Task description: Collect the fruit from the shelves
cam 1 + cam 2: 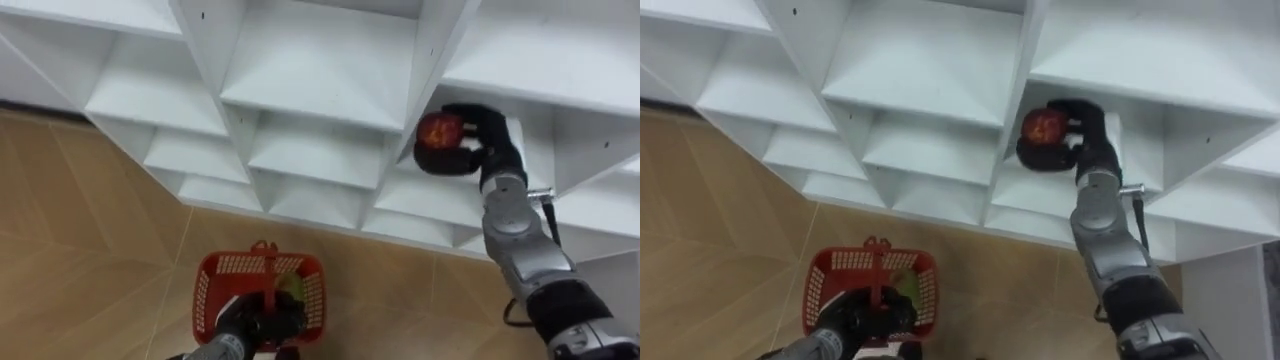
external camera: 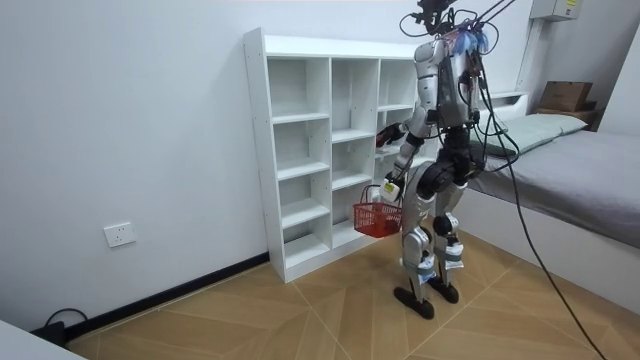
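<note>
Robot stands upright on the wooden floor (image 1: 90,230), directly before the white closet (image 1: 320,60), at centre right of the room view.

Right hand (image 1: 487,140), upper right of the eye views: fingers curled round a red fruit (image 1: 438,131), held at the mouth of a shelf compartment just beside a vertical divider.

Left hand (image 1: 262,322), bottom edge, left of centre: fingers clenched round the top handle of a red basket (image 1: 205,300), which hangs above the floor. A greenish item (image 1: 291,288) lies inside the basket; its kind cannot be determined.
</note>
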`<state>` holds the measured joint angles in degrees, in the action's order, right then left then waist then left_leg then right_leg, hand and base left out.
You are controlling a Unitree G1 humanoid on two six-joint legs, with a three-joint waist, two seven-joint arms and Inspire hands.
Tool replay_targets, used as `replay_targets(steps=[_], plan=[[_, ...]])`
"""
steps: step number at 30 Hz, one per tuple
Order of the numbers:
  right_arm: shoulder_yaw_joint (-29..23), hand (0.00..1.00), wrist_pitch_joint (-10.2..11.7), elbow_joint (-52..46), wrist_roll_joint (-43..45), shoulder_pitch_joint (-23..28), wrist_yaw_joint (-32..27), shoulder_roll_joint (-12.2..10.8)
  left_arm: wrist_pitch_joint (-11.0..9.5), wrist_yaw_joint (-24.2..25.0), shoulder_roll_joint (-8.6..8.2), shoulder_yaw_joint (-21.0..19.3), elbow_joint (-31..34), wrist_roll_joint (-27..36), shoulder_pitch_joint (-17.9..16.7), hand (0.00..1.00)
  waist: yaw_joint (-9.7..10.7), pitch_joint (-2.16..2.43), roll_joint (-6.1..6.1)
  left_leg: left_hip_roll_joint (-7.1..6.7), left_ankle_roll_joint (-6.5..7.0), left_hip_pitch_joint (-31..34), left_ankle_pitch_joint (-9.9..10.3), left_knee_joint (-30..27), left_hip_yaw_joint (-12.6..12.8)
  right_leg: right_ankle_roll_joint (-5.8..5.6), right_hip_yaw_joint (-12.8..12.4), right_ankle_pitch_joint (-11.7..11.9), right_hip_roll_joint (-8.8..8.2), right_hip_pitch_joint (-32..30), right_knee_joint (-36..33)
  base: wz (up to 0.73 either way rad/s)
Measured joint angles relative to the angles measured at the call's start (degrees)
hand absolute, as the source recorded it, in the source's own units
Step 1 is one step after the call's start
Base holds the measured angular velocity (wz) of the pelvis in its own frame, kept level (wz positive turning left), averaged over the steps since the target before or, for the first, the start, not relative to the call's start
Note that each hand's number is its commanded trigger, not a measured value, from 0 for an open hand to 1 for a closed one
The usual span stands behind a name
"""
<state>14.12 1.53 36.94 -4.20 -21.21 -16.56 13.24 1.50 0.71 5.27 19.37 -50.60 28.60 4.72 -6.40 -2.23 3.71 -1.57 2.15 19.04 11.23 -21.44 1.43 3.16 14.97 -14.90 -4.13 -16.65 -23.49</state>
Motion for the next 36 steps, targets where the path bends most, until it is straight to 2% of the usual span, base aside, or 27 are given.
replay_targets(steps=[4, 6, 9, 17, 24, 30, 36], plan=[[2.0, 1.00, 0.1, -3.5, -0.1, 4.9, 2.8, 0.0, -0.3, 0.2, 0.29, 0.0, 0.0, 0.1, -0.4, 1.00, 1.3, 0.72, -0.34, -0.06, 0.00, -3.4, 0.0, 1.8, -0.2, -0.09, -0.3, 0.1, 0.17, 3.0, 1.2, -0.03], [2.5, 1.00, 0.3, -7.1, -0.1, 10.2, 5.0, 0.0, -0.4, 0.3, 0.27, -0.1, 0.1, 0.0, -1.4, 1.00, 1.8, 1.45, -0.46, 0.02, 0.00, -5.6, 0.0, 2.3, -0.2, -0.39, -0.7, 0.5, 0.67, 5.8, 3.5, -0.04], [2.7, 1.00, 0.3, -8.7, -0.4, 14.4, 7.4, -0.1, -0.6, 1.1, 0.13, -0.1, 0.8, 0.4, -1.5, 1.00, 2.2, 1.87, -0.86, 0.21, 0.00, -8.0, 0.0, 3.6, -0.1, -0.57, -1.2, 1.2, 1.15, 8.2, 5.3, -0.15], [2.8, 1.00, 0.3, -15.8, -0.2, 22.0, 11.1, -2.9, -2.0, 2.3, -0.24, 0.0, 4.8, 1.1, -2.8, 1.00, 3.8, 1.92, -1.28, 0.77, -0.01, -13.4, 0.0, 6.2, 1.9, -0.84, -3.6, 2.4, 2.03, 12.1, 7.0, -0.16], [4.1, 1.00, 0.3, -17.0, 0.2, 27.3, 13.7, -2.9, -2.0, 2.3, -0.51, 0.0, 5.9, 1.1, -3.3, 1.00, 4.6, 1.82, -1.49, 0.90, 0.02, -14.7, 0.0, 7.0, 3.2, -0.94, -5.5, 2.9, 2.45, 12.7, 7.9, -0.12], [4.9, 1.00, 0.3, -16.9, 0.3, 28.4, 16.1, -2.4, -1.8, 2.4, -0.52, 0.1, 10.0, 1.1, -3.4, 1.00, 5.0, 1.77, -1.40, 0.89, 0.03, -15.1, 0.0, 7.1, 3.3, -0.98, -5.6, 3.0, 2.47, 13.1, 7.9, -0.03], [5.6, 1.00, 0.3, -16.8, 0.3, 28.8, 17.4, -2.3, -2.1, 2.9, -0.09, 0.1, 11.9, 1.2, -3.3, 1.00, 5.2, 1.44, -0.87, 0.86, 0.02, -17.7, 0.0, 8.0, 3.3, -0.99, -5.6, 3.0, 2.62, 16.0, 9.9, 0.00]])
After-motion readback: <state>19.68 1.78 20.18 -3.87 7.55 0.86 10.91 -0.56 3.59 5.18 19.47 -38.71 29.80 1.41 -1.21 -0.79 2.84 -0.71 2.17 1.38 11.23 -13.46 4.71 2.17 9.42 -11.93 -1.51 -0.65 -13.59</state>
